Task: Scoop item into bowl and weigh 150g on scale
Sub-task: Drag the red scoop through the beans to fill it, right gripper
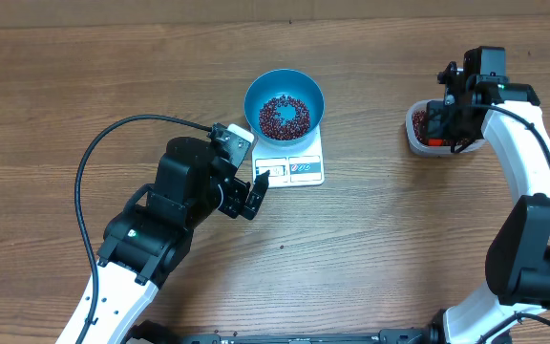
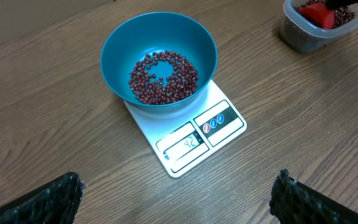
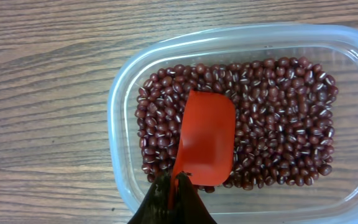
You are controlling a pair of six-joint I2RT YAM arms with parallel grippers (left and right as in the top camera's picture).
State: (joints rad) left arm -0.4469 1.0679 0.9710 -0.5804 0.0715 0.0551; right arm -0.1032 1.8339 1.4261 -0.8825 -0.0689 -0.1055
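Note:
The blue bowl (image 1: 253,94) (image 2: 120,43) stands on the white scale (image 1: 301,170) (image 2: 219,121), whose display reads 42. A thin layer of dark red beans (image 1: 284,116) (image 2: 163,78) lies in it. My left gripper (image 1: 253,193) (image 2: 178,183) hovers open just in front of the scale, with nothing between its fingers. Far right, my right gripper (image 1: 444,119) (image 3: 174,186) is shut on the handle of an orange-red scoop (image 3: 207,140). The scoop lies face down on the beans (image 3: 278,118) in a clear plastic tub (image 1: 414,141) (image 3: 122,93).
Bare wooden tabletop surrounds the scale and the tub. A black cable (image 1: 122,129) loops from the left arm over the table to the left of the bowl.

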